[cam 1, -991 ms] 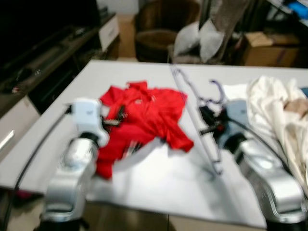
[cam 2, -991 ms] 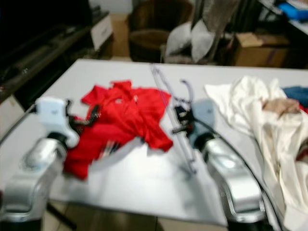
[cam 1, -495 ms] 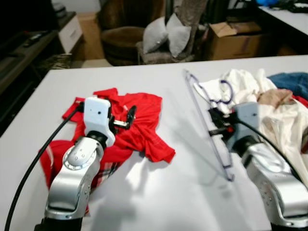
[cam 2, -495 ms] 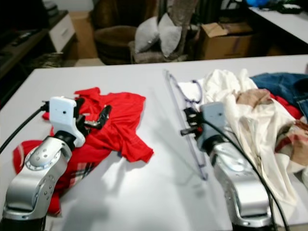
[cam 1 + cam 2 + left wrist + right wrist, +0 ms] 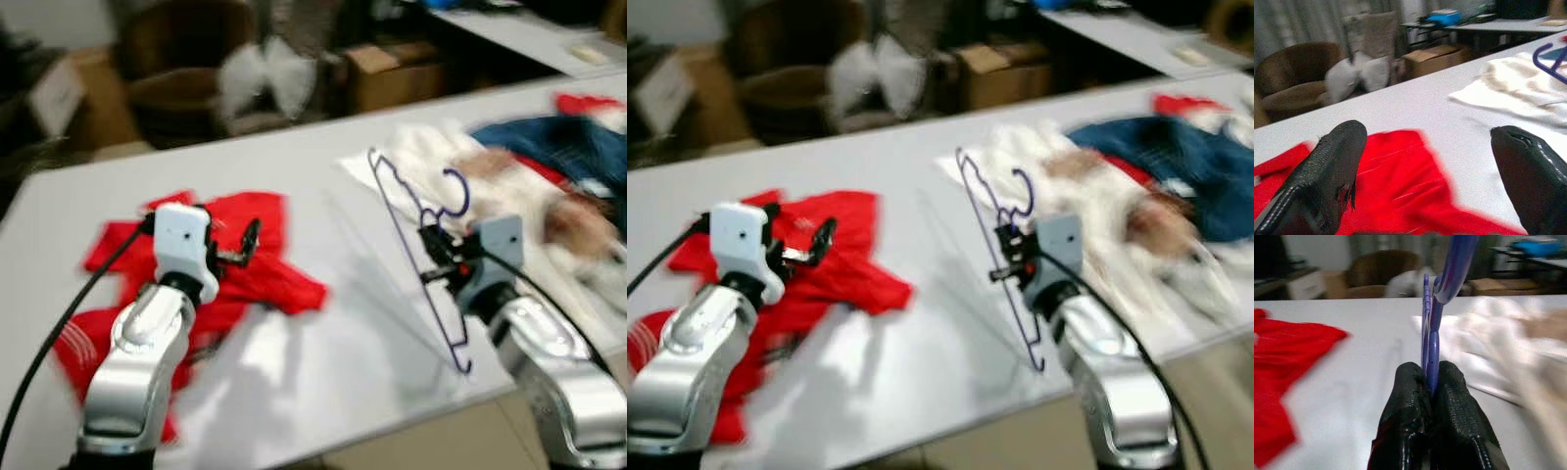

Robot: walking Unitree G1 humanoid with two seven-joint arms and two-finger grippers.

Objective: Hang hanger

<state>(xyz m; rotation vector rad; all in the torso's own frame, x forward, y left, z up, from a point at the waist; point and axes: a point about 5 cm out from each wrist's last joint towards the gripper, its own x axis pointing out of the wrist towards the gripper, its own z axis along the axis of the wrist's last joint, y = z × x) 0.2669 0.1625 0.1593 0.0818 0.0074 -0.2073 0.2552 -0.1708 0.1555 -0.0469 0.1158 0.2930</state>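
Note:
A thin purple hanger (image 5: 421, 245) stands tilted above the white table (image 5: 323, 333), its hook (image 5: 453, 192) toward the far side. My right gripper (image 5: 438, 264) is shut on the hanger's neck; in the right wrist view the black fingertips (image 5: 1411, 382) pinch the purple hanger (image 5: 1433, 340). My left gripper (image 5: 250, 235) is open above a crumpled red shirt (image 5: 245, 269), holding nothing. In the left wrist view its fingers (image 5: 1334, 169) stand wide apart over the red shirt (image 5: 1396, 191).
A pile of white (image 5: 460, 171), blue (image 5: 549, 147) and red clothes lies on the table to the right. Beyond the table stand a brown armchair (image 5: 181, 69), grey cushions (image 5: 260, 73) and a cardboard box (image 5: 392, 69). The table's front edge runs close below my arms.
The whole picture has swung, so the camera has turned to the right and more of the clothes pile shows. My right gripper keeps the hanger; the left stays open over the red shirt.

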